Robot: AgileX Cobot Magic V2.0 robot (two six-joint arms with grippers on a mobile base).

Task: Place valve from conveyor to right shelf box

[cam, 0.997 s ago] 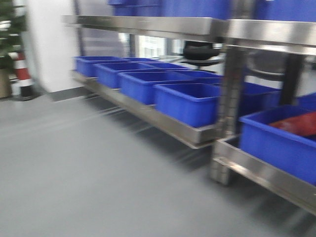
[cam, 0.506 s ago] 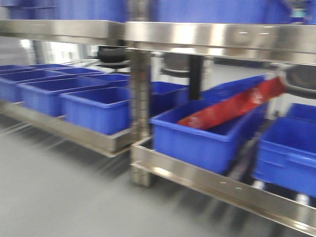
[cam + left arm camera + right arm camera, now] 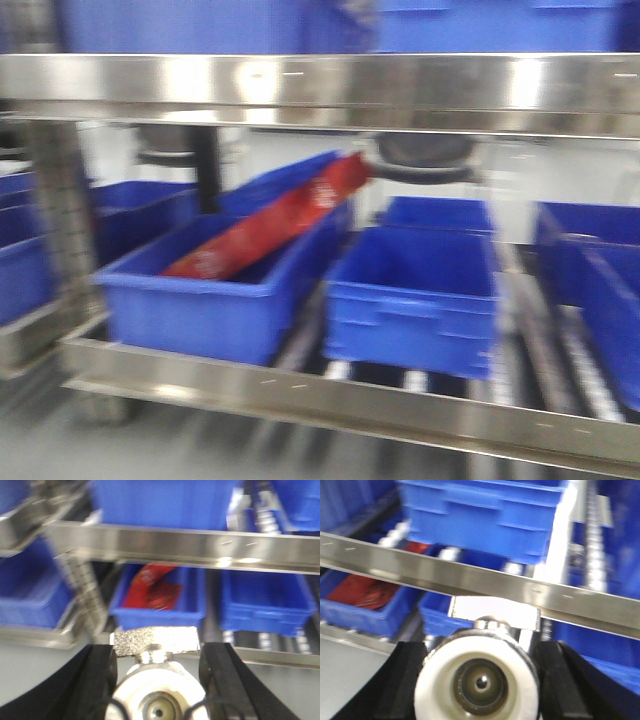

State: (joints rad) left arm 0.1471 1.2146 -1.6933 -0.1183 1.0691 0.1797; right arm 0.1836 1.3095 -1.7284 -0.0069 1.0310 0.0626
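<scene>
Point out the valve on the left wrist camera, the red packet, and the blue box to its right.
valve [image 3: 158, 692]: left wrist view, its round silvery body.
red packet [image 3: 268, 226]: front view, middle of the wrapper.
blue box [image 3: 410, 325]: front view, its front wall.

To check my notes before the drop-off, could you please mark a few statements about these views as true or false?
1. The left end effector holds a metal valve. True.
2. The red packet lies in the right-hand bin of the front view. False: it leans in the left blue bin.
3. The right end effector is empty. False: a second valve sits between its fingers.
4. That bin stands on a steel shelf. True.
</scene>
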